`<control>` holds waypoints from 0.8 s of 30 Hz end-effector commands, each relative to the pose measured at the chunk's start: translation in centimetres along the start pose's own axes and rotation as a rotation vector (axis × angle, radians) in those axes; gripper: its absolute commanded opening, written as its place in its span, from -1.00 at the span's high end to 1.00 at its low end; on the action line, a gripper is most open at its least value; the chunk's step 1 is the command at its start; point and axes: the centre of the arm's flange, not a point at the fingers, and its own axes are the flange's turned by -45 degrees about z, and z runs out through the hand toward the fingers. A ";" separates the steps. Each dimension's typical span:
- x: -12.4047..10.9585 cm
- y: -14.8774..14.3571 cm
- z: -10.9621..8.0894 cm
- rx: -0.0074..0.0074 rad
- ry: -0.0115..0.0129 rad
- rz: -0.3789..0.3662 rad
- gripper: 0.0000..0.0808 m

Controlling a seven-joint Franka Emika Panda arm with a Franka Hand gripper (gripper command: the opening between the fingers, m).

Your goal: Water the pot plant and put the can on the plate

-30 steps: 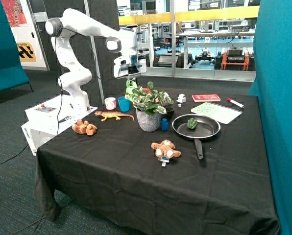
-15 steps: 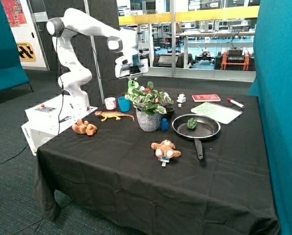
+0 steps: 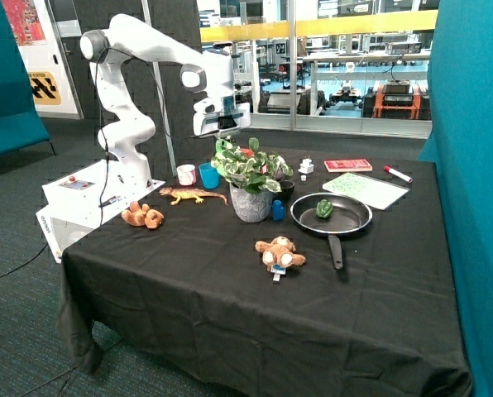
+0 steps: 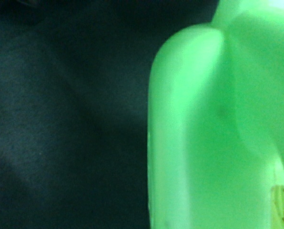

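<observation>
Arm arched high over the table, wrist bent down, gripper (image 3: 224,130) hanging just above the plant (image 3: 251,175). The green can (image 4: 218,129) sits right under it, filling the wrist view; whether the fingers clamp it, I cannot tell.

Bare black-clothed desk (image 3: 230,298) in front; bushy variegated plant in grey pot (image 3: 251,178) close under the hand (image 3: 224,132).

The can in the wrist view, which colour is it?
The can is bright light green, clearest in the wrist view.
</observation>
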 end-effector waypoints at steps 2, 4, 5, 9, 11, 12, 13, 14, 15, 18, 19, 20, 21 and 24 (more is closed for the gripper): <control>-0.3 1.0 0.3 -0.0018 -0.0036 0.012 1.00; -0.4 1.3 0.4 -0.0018 -0.0036 0.017 1.00; -0.4 1.3 0.4 -0.0018 -0.0036 0.018 1.00; -0.5 1.8 0.4 -0.0018 -0.0036 0.023 1.00; -0.5 2.0 0.4 -0.0018 -0.0036 0.027 1.00; -0.5 2.1 0.4 -0.0018 -0.0036 0.029 1.00; -0.5 2.2 0.4 -0.0018 -0.0036 0.034 1.00; -0.5 2.4 0.3 -0.0019 -0.0036 0.045 1.00; -0.5 2.5 0.3 -0.0019 -0.0036 0.047 1.00; -0.5 3.0 0.2 -0.0019 -0.0036 0.059 1.00; -0.5 3.2 0.2 -0.0019 -0.0036 0.061 1.00; -0.4 3.3 0.2 -0.0019 -0.0035 0.062 1.00; -0.4 3.4 0.1 -0.0019 -0.0035 0.063 1.00; -0.3 3.6 0.0 -0.0019 -0.0035 0.065 1.00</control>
